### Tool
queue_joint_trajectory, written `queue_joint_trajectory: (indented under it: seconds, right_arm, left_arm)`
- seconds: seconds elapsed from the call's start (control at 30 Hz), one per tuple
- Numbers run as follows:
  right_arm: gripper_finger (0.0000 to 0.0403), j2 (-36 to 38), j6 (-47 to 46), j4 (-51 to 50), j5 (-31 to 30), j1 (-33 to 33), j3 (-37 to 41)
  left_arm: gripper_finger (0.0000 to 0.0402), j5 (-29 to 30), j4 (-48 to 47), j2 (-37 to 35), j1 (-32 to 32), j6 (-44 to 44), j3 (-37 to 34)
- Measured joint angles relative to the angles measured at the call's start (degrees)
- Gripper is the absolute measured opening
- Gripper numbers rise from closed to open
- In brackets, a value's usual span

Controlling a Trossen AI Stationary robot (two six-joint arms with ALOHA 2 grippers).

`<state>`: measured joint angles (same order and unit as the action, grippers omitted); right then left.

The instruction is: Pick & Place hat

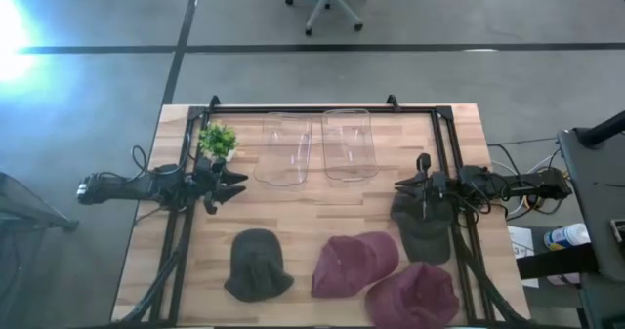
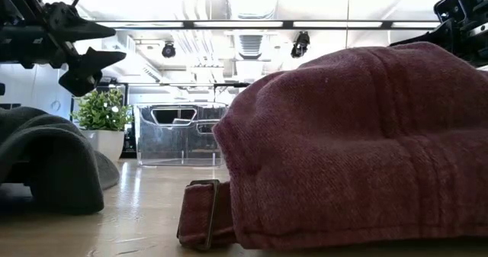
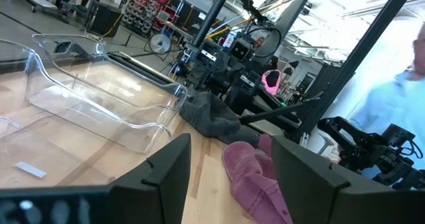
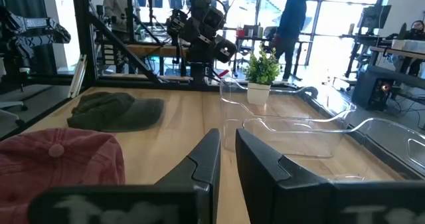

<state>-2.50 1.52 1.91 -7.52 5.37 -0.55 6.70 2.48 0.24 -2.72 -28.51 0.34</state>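
Overhead: four hats near the clear bins [image 1: 317,145]; olive hat [image 1: 422,229] lies under right gripper [image 1: 404,185], jaws nearly shut, empty. Left gripper [image 1: 237,185] w/ jaws half open, beside plant [image 1: 218,140]. Right wrist cam shows people beyond.

Wooden table [image 1: 322,222]: four hats [image 1: 258,265], two clear bins [image 1: 349,143], potted plant [image 1: 217,141].

I work in a robotics lab: behind my worktop [image 1: 322,226] stand metal frames [image 4: 99,31], other robot rigs [image 3: 242,51], parts shelves [image 3: 149,4], and people [image 4: 292,18].
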Motion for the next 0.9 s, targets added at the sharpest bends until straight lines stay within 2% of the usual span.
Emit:
queue_joint_trajectory:
  seconds: [0.6, 0.83, 0.9]
  right_arm:
    - [0.0043, -0.02, -1.01, 0.85, 0.01, 0.0, -0.01]
    - [0.0043, -0.02, -34.14, 6.74, 0.05, -0.02, 0.01]
    - [0.0043, 0.26, -48.39, 9.12, 1.31, 0.06, 0.01]
  left_arm:
    - [0.0202, 0.02, 0.02, -0.01, -0.01, 0.0, 0.0]
    - [0.0202, 0.0, 0.01, -0.01, -0.01, 0.0, 0.0]
    - [0.0202, 0.0, 0.01, 0.01, 0.0, 0.0, 0.0]
